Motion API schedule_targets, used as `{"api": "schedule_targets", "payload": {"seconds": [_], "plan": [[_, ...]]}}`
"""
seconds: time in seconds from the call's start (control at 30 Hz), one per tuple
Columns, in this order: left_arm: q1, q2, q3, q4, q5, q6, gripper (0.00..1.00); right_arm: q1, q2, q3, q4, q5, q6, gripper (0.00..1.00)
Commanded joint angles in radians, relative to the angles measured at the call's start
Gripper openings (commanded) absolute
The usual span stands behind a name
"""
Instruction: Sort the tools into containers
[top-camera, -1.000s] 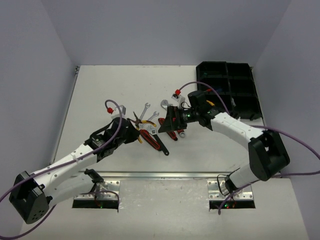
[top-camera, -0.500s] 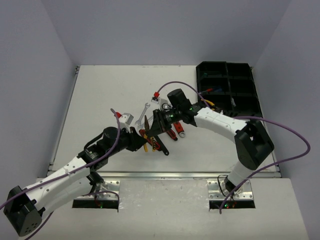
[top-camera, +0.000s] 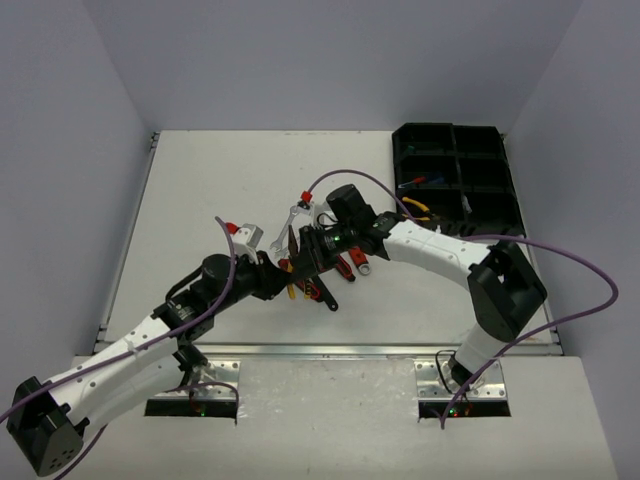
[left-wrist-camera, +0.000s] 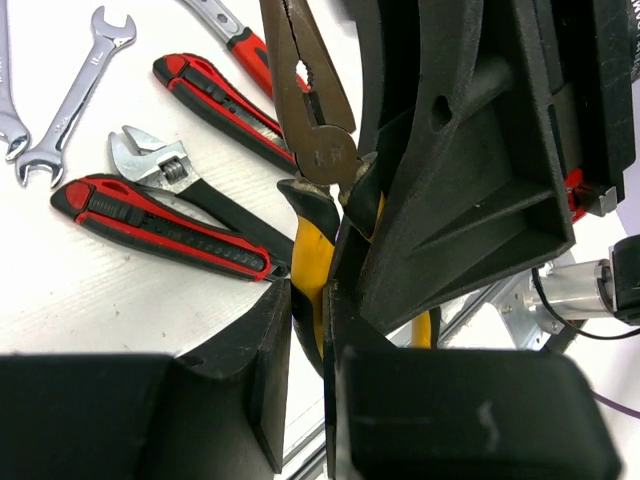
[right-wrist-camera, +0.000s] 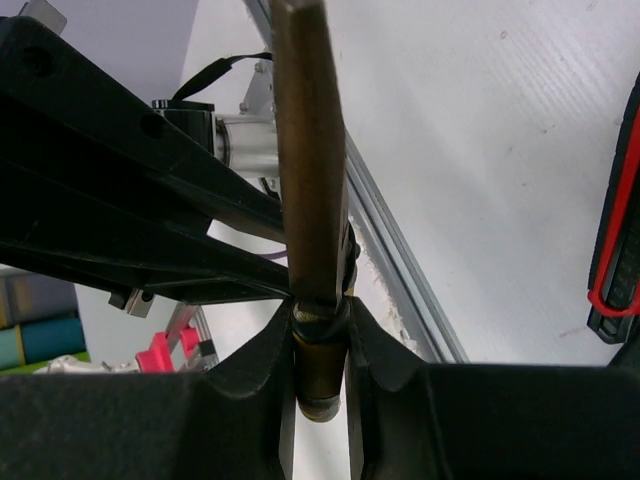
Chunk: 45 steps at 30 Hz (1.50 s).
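Sorting is at an early stage, by the look of it. The black organiser tray at the upper right of the tabletop holds only a few tools in its left-hand compartments, one with yellow handles, the others too small to name. Most of the tools lie in a loose pile at the middle of the tabletop. In the left wrist view, two red-and-black utility knives, a black-handled adjustable wrench and a silver open-ended wrench lie untouched at the upper left.

The yellow-handled pliers are off the tabletop, held above the pile between the two arms. The left gripper is closed on the yellow handles. The right gripper is closing on the handles just below the brown metal nose, its fingers to either side.

The left arm stretches diagonally from the lower left of the top view, its wrist pointing right. The right arm reaches from the lower right across to the centre, elbow bent and wrist turned to face the left gripper. It reads as a handover, so that the right arm can carry the pliers to the tray.
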Motion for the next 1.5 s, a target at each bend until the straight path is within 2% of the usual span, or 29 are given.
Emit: {"api": "schedule_targets", "payload": {"seconds": [0.0, 0.1, 0.17, 0.2, 0.27, 0.3, 0.37, 0.47, 0.5, 0.63, 0.67, 0.8, 0.83, 0.87, 0.9, 0.93, 1.0, 1.1, 1.2, 1.27, 1.33, 1.47], "plan": [[-0.005, -0.022, 0.053, 0.121, -0.025, -0.026, 0.00, 0.009, -0.033, -0.036, 0.094, 0.026, 0.019, 0.11], [-0.005, -0.025, 0.059, 0.094, -0.061, -0.038, 0.00, 0.009, -0.046, -0.046, 0.092, 0.033, 0.017, 0.00], [-0.005, -0.035, 0.060, 0.090, -0.072, -0.045, 0.00, 0.009, -0.049, -0.051, 0.085, 0.044, 0.014, 0.03], [-0.006, -0.038, 0.060, 0.090, -0.072, -0.047, 0.00, 0.009, -0.048, -0.051, 0.084, 0.044, 0.014, 0.09], [-0.005, -0.045, 0.060, 0.090, -0.073, -0.047, 0.00, 0.009, -0.043, -0.048, 0.076, 0.041, 0.013, 0.43], [-0.005, -0.045, 0.060, 0.090, -0.072, -0.044, 0.00, 0.009, -0.042, -0.047, 0.070, 0.041, 0.013, 0.52], [-0.006, -0.048, 0.063, 0.087, -0.073, -0.041, 0.00, 0.009, -0.040, -0.046, 0.065, 0.049, 0.010, 0.57], [-0.005, -0.049, 0.062, 0.082, -0.073, -0.038, 0.00, 0.009, -0.046, -0.043, 0.047, 0.061, 0.000, 0.56], [-0.005, -0.048, 0.061, 0.082, -0.073, -0.037, 0.00, 0.009, -0.048, -0.043, 0.047, 0.061, -0.004, 0.51], [-0.005, -0.040, 0.060, 0.078, -0.073, -0.033, 0.00, 0.009, -0.057, -0.041, 0.044, 0.063, -0.014, 0.05], [-0.005, -0.038, 0.060, 0.078, -0.072, -0.032, 0.00, 0.008, -0.057, -0.040, 0.044, 0.065, -0.016, 0.01], [-0.006, -0.033, 0.065, 0.066, -0.106, -0.037, 0.01, 0.009, -0.064, -0.054, 0.047, 0.098, -0.006, 0.00], [-0.006, -0.031, 0.068, 0.062, -0.116, -0.040, 0.08, 0.009, -0.068, -0.060, 0.052, 0.106, -0.001, 0.00], [-0.006, -0.030, 0.074, 0.057, -0.126, -0.043, 0.24, 0.007, -0.072, -0.064, 0.055, 0.115, 0.006, 0.00], [-0.005, -0.028, 0.086, 0.021, -0.149, -0.051, 0.70, 0.006, -0.079, -0.069, 0.058, 0.131, 0.016, 0.00], [-0.005, -0.027, 0.093, -0.002, -0.164, -0.058, 0.98, 0.006, -0.083, -0.073, 0.060, 0.141, 0.022, 0.00], [-0.005, -0.021, 0.128, -0.052, -0.216, -0.078, 1.00, -0.005, -0.099, -0.081, 0.065, 0.171, 0.043, 0.00], [-0.005, -0.010, 0.223, -0.217, -0.359, -0.121, 1.00, -0.065, -0.142, -0.108, 0.060, 0.234, 0.101, 0.00], [-0.005, -0.020, 0.313, -0.410, -0.485, -0.161, 1.00, -0.189, -0.190, -0.166, 0.058, 0.253, 0.163, 0.00], [-0.005, -0.056, 0.399, -0.514, -0.540, -0.149, 1.00, -0.326, -0.250, -0.218, 0.055, 0.286, 0.216, 0.00], [-0.003, -0.086, 0.442, -0.538, -0.543, -0.101, 1.00, -0.413, -0.277, -0.244, 0.041, 0.318, 0.253, 0.00], [-0.005, -0.170, 0.414, -0.550, -0.588, -0.070, 1.00, -0.637, -0.297, -0.273, 0.038, 0.341, 0.360, 0.00]]}}
